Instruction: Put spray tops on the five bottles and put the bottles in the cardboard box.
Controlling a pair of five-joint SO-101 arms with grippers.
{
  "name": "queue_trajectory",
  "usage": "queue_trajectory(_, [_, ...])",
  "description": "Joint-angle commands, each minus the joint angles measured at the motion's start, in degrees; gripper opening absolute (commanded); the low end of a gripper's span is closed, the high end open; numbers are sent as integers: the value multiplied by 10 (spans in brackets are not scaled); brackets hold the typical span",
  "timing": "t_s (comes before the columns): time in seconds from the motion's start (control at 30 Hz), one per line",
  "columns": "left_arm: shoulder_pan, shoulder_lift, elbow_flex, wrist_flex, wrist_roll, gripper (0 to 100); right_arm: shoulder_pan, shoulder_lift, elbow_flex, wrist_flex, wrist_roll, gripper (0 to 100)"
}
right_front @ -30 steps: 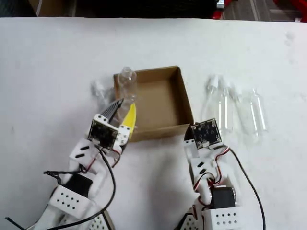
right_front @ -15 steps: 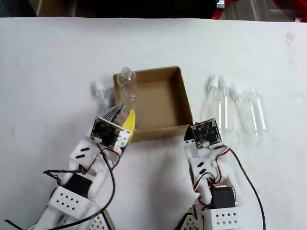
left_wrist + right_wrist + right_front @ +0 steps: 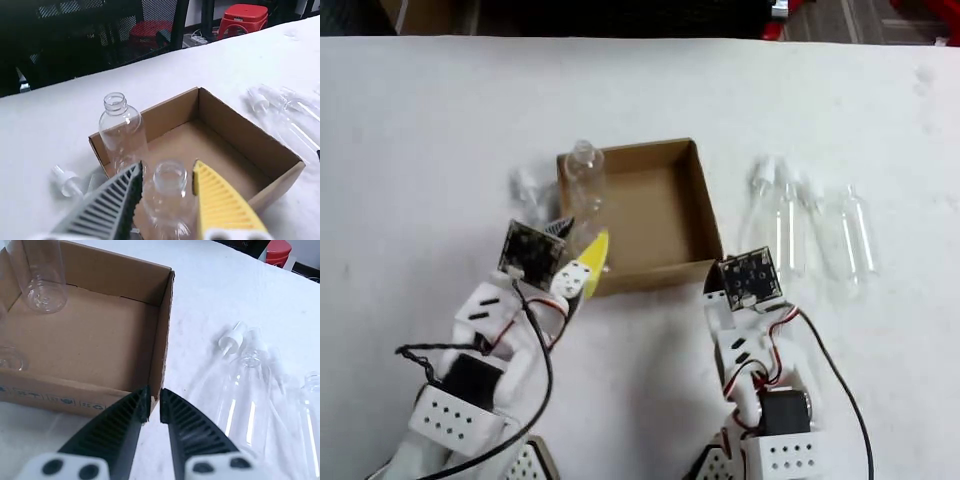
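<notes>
Swinging leftward over the last second, the left gripper (image 3: 167, 167) is open around an uncapped bottle (image 3: 162, 205) at the near-left corner of the cardboard box (image 3: 250, 145) (capping outstanding); the right gripper (image 3: 154, 402) rests pressed together.

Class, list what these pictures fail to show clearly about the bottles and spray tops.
- Left wrist view: base of the bottle between the left gripper's open jaws, cut off by the frame edge.
- Right wrist view: neck of the standing bottle, cut off by the edge.
- High view: which table bottles carry spray tops; clear, overlapping, too small.
</notes>
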Motion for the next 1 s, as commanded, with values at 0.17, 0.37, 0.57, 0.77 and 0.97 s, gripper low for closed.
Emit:
queue_trajectory(0.17, [-9, -5, -120, 115, 54, 207, 7, -3, 5, 0, 4, 25])
queue_trajectory(0.37, [-51, -5, -200, 149, 54, 207, 8, -3, 5, -5, 1, 23])
queue_trajectory(0.57, [-173, -2, -235, 200, 57, 204, 26, -3, 5, -44, 0, 25])
queue_trajectory(0.77, [-242, -4, -113, 124, 85, 203, 37, -2, -29, -38, 40, 64])
queue_trajectory(0.97, [-250, -4, -52, 36, 69, 203, -1, -1, -121, 60, 45, 69])
